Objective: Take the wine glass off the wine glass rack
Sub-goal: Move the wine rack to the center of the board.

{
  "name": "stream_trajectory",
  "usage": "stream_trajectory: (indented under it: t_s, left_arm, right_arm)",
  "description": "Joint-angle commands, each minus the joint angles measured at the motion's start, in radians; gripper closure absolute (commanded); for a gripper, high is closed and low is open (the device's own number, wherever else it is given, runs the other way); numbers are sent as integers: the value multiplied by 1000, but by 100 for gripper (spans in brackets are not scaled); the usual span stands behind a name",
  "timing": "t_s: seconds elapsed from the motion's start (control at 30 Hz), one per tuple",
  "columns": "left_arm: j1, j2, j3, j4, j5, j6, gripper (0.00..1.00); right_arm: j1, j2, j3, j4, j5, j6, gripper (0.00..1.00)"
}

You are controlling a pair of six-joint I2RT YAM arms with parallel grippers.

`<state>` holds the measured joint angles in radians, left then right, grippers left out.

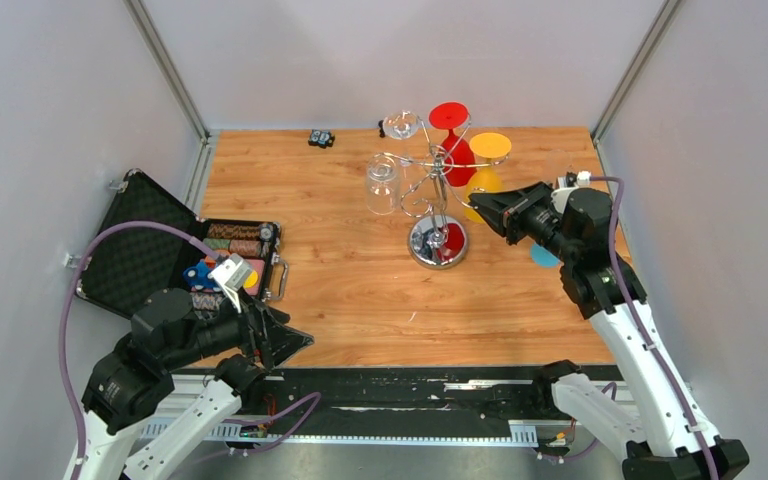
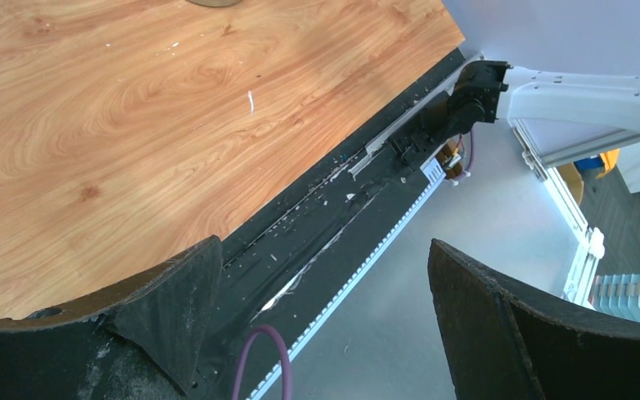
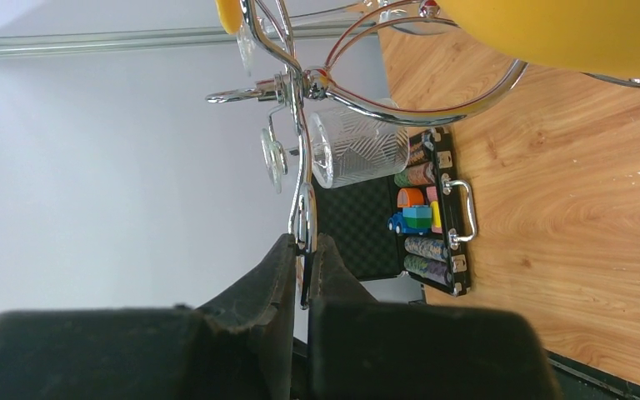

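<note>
First, from the top camera, the wine glass rack (image 1: 436, 243) stood upright on the wooden table (image 1: 360, 285), a little to the right of the middle. Glasses hung upside down from its hook arms: a yellow wine glass (image 1: 484, 183), a red wine glass (image 1: 457, 160) and a clear wine glass (image 1: 383, 185). None was taken off. The right gripper (image 1: 476, 205) was among the arms of the rack, just beside the yellow bowl. The left gripper (image 1: 288, 345) was well apart, at the near edge of the table.

Next, the left wrist camera showed the left gripper's fingers (image 2: 175, 292) spread wide with nothing between them, above the table edge. It gave no support to the rack.

Finally, in the right wrist camera, the right gripper (image 3: 306, 246) was closed, and a thin chrome wire of the rack (image 3: 300, 83) appeared to be pinched between its fingers. It held no stem and no foot of a glass. The yellow wine glass (image 3: 567, 33) hung close beside it.

I judge that this was the main danger. If the arm pulled from this grip, it would drag or tip the whole rack, because nothing held the base. The glasses could then swing, hit each other, slide off the hooks and break. A sideways move could also knock the yellow bowl.
</note>
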<state>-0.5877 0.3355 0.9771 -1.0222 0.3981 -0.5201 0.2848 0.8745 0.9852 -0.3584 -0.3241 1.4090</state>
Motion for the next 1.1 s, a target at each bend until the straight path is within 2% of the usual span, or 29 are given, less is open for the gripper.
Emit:
stream_trajectory:
  t_s: [0.0, 0.6, 1.07]
  left_arm:
    - [2, -4, 33, 7, -2, -11, 0]
    - [0, 0, 11, 3, -1, 13, 0]
    - [2, 36, -6, 71, 7, 11, 0]
  right_arm:
    - [-6, -65, -1, 17, 9, -10, 100]
    - [-6, -107, -81, -7, 70, -18, 100]
    - [-6, -127, -77, -50, 79, -60, 73]
